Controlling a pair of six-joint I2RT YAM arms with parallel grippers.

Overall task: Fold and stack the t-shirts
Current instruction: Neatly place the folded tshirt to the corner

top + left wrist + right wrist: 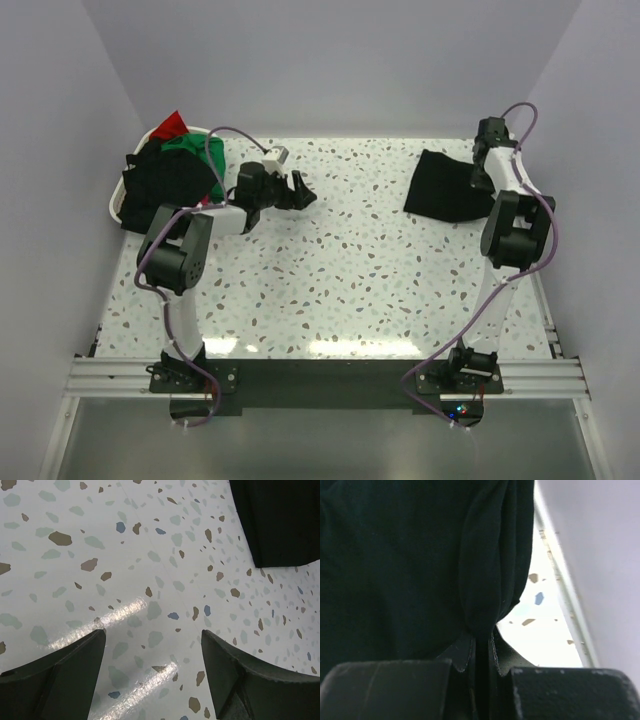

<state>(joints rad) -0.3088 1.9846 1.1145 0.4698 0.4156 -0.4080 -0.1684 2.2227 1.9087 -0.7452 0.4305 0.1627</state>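
A folded black t-shirt (445,187) lies at the far right of the table. My right gripper (478,172) is at its right edge, shut on a fold of the black cloth (485,580). My left gripper (302,192) is open and empty over bare table left of centre; a corner of the black t-shirt (280,520) shows at the top right of the left wrist view. Black, green and red t-shirts (175,165) are piled in a white basket (115,205) at the far left.
The basket stands at the table's far left corner. The walls close in on both sides and behind. The table's right edge (565,595) runs just beside my right gripper.
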